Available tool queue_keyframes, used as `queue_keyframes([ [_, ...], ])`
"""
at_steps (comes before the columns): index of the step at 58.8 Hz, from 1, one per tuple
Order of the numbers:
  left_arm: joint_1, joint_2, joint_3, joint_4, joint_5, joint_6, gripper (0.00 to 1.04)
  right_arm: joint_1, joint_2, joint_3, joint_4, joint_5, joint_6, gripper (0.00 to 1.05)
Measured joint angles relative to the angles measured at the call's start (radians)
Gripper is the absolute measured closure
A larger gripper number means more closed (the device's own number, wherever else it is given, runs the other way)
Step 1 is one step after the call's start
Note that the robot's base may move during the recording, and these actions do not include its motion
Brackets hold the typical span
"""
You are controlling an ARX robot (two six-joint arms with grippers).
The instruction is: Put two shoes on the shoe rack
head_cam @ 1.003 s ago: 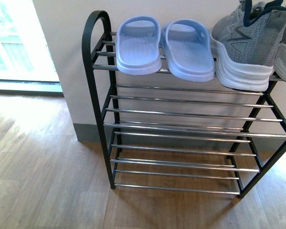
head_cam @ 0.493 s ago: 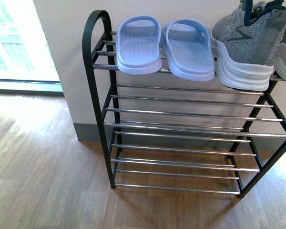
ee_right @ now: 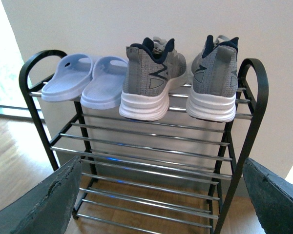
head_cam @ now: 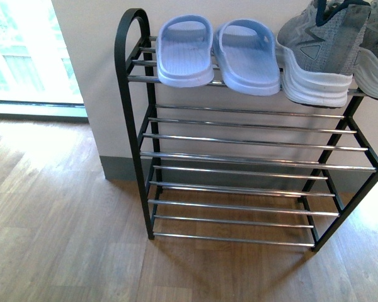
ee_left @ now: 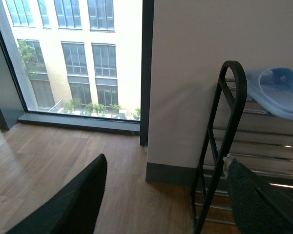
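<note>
Right wrist view looks straight at the shoe rack [ee_right: 151,146] from a raised, pulled-back pose: the right gripper [ee_right: 161,204] has its two dark padded fingers [ee_right: 44,204] spread wide at the frame's lower corners, holding nothing. On the top tier, the two pale blue slides [ee_right: 85,80] lie side by side, and the two grey sneakers [ee_right: 151,83] stand heel-out beside them. The front view shows the same row with neither arm in sight. In the left wrist view the left gripper [ee_left: 171,204] is also parted and empty, off the rack's end near the window [ee_left: 73,53].
</note>
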Motion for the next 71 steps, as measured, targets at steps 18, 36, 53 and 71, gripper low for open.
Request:
queue_keyframes([
  [18, 0.0, 0.0, 0.0, 0.0, 0.0, 0.002, 0.09, 0.0, 0.0, 0.0, 0.0, 0.0, 0.0, 0.09],
  [36, 0.0, 0.0, 0.0, 0.0, 0.0, 0.002, 0.09, 0.0, 0.0, 0.0, 0.0, 0.0, 0.0, 0.09],
  [53, 0.0, 0.0, 0.0, 0.0, 0.0, 0.002, 0.09, 0.0, 0.0, 0.0, 0.0, 0.0, 0.0, 0.09],
  [71, 0.0, 0.0, 0.0, 0.0, 0.0, 0.002, 0.09, 0.0, 0.0, 0.0, 0.0, 0.0, 0.0, 0.09],
])
